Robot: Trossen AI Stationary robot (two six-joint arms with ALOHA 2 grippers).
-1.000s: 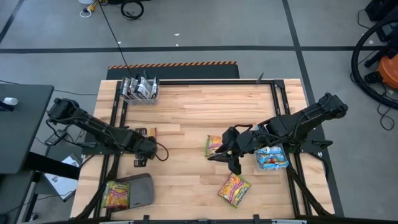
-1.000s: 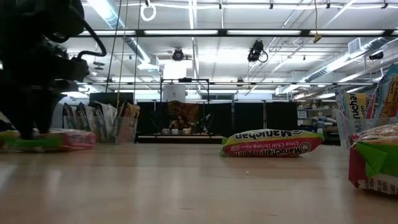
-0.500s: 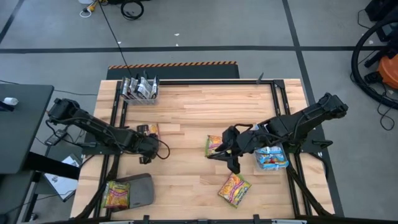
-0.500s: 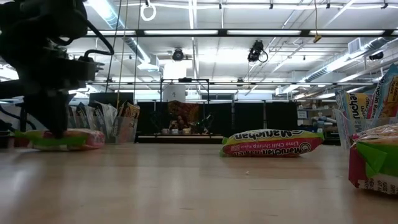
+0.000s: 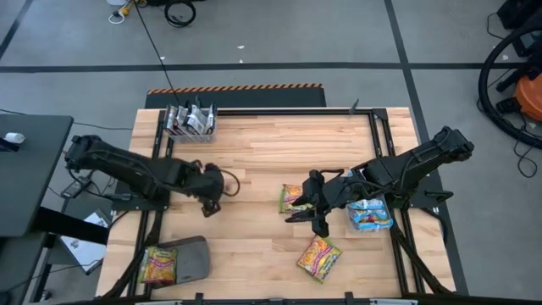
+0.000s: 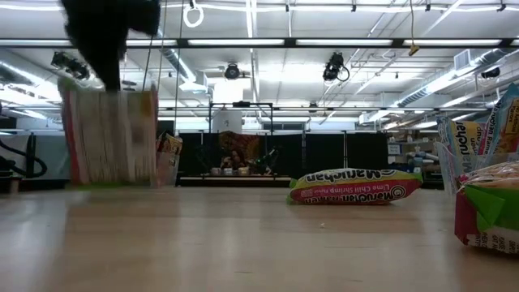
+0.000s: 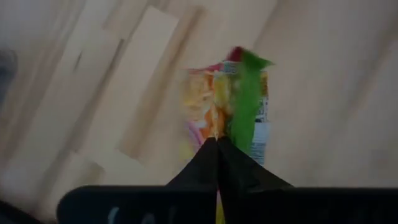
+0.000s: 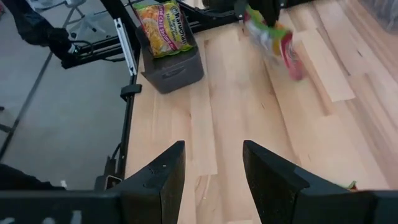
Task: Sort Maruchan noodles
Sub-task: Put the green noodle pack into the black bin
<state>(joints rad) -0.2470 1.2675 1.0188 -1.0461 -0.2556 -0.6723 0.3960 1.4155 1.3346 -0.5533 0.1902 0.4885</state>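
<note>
High view: left tool (image 5: pixel 210 188) pinches a packet (image 7: pixel 230 102) hanging below it; the grey bin (image 5: pixel 188 258) lies nearer the camera side. Right tool (image 5: pixel 315 213) waits spread.

Even bright overhead light from ceiling tube fixtures (image 6: pixel 324 42), visible in the low view; shadows on the table (image 5: pixel 271 144) are soft and short. Motion blur smears the lifted noodle packet (image 6: pixel 109 134) in the low, left wrist and right wrist views. Low view's near tabletop is out of focus. No strong glare.
</note>
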